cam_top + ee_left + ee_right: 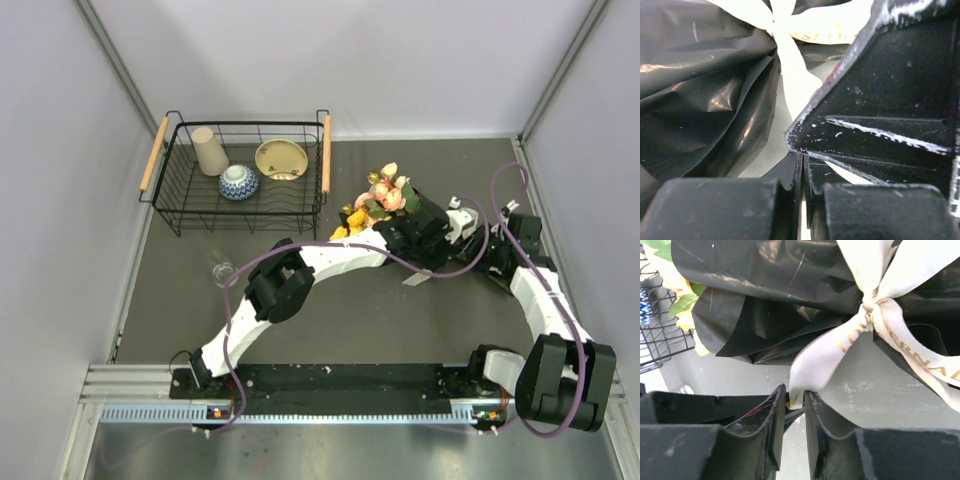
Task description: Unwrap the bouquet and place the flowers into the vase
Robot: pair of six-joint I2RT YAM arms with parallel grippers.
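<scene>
– Right of the wire basket [165,190], toward the back of the table [350,330]: bouquet [385,205] lying on its side, blooms toward the back. Wrapped?
– Wrapped. Black paper sheet [770,270] on, cream ribbon [825,360] tied in a bow around it. Flowers [392,188] inside, yellow and peach-pink heads poking out the far end.
– Right gripper [795,397]?
– Almost closed, nipping the end of one ribbon tail between the fingertips.
– Left gripper [803,167]?
– Closed, fingers pressed together, just beside the right fingertips, near the bow. Gripping anything or not: cannot tell, view too close and dark.
– Vase [222,270]?
– Small clear glass, on the table in front of the basket, left of the left arm's elbow, well apart from the bouquet.
– Basket contents?
– Beige cup [208,150], blue-patterned bowl [238,182], cream dish [280,158].
</scene>
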